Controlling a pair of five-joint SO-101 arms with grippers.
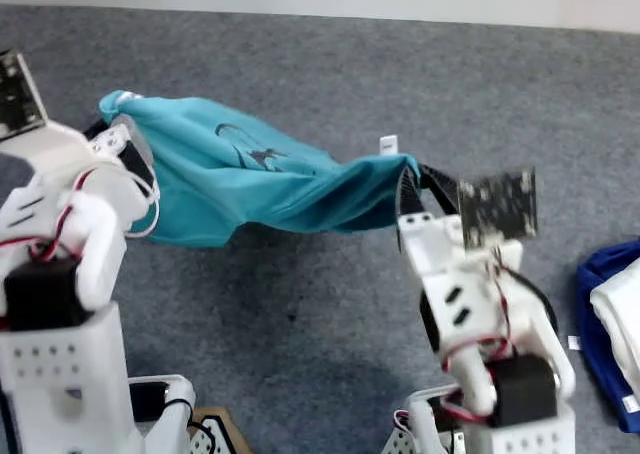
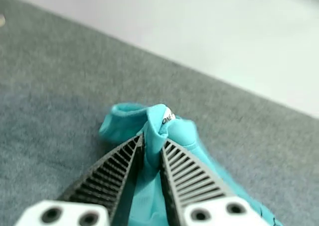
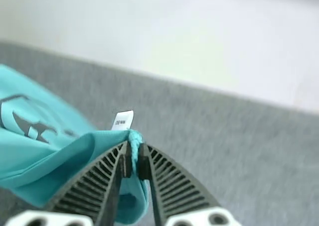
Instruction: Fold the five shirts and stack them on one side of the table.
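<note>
A teal shirt (image 1: 250, 179) with a dark print hangs stretched in the air between the two arms, above the grey table (image 1: 300, 324). My left gripper (image 1: 118, 124) is shut on one end of it; in the left wrist view the black ribbed fingers (image 2: 119, 171) pinch the bunched teal shirt (image 2: 149, 126) near a white tag. My right gripper (image 1: 405, 169) is shut on the other end; in the right wrist view its fingers (image 3: 112, 178) clamp the teal shirt (image 3: 55, 156) edge just below a white label (image 3: 123, 120).
A dark blue shirt (image 1: 600, 314) with a white garment (image 1: 625, 319) on it lies at the right edge of the table. A pale wall runs along the far side. The arms' white bases stand at the near edge.
</note>
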